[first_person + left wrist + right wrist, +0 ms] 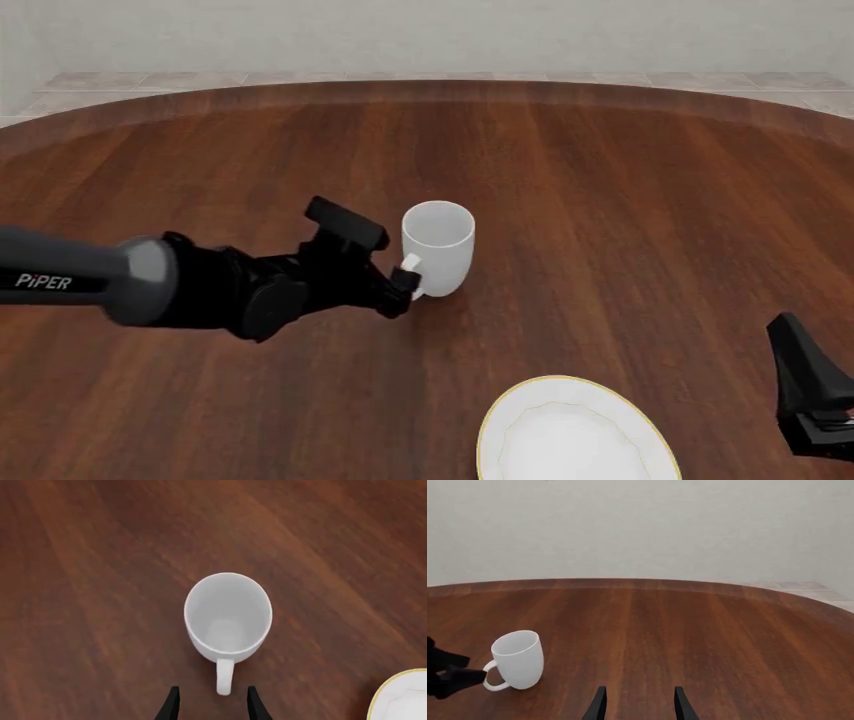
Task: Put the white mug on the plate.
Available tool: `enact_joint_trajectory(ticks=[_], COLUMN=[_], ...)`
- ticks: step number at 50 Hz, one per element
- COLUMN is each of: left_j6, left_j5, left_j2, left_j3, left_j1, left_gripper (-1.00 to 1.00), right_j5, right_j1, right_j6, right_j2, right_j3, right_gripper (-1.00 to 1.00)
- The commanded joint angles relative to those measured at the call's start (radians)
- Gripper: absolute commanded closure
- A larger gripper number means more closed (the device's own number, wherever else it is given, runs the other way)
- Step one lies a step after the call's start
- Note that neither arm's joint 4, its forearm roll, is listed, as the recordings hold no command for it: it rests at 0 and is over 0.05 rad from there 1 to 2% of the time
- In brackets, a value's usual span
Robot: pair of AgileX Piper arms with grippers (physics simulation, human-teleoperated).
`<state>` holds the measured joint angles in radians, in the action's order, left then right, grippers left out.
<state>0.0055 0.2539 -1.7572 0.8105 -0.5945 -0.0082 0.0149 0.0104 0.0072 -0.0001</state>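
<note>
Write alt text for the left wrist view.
An upright, empty white mug seen from above on a dark wooden table, its handle pointing into the gap of the open left tool, whose fingertips flank it without touching. The plate edge shows at one corner.

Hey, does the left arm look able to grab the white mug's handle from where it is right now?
Probably yes. The left gripper is open, its fingers flanking the handle of the upright white mug, and nothing lies between them; the plate sits well off to the side.
</note>
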Motion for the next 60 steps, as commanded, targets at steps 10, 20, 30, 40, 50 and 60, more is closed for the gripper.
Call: enact_joint_trajectory(ticks=[10,20,30,40,50,60], left_j6=[-0.018,-0.005,-0.027,-0.077,-0.118,-0.124], left_j5=[-0.012,-0.008,-0.032,-0.075,-0.097,-0.093], left_j2=[-0.045,-0.061,-0.087,-0.12,-0.139,-0.135], left_j3=[0.03,0.038,0.066,0.109,0.131,0.127], left_j1=[-0.009,-0.014,-0.03,-0.051,-0.072,-0.075], left_gripper=[-1.0,-1.0,-1.0,-1.0,-1.0,-1.0], right_j5=[-0.001,-0.005,-0.006,-0.007,-0.008,-0.008], right_j1=[0.002,0.002,0.003,-0.001,-0.002,-0.004], right_j6=[0.002,0.004,0.004,0.003,0.004,0.005], right_j2=[-0.006,-0.006,-0.006,-0.004,-0.003,-0.004], right_j3=[0.0,-0.001,-0.001,-0.001,-0.001,-0.001], right_gripper=[-1.0,-1.0,-1.0,-1.0,-1.0,-1.0])
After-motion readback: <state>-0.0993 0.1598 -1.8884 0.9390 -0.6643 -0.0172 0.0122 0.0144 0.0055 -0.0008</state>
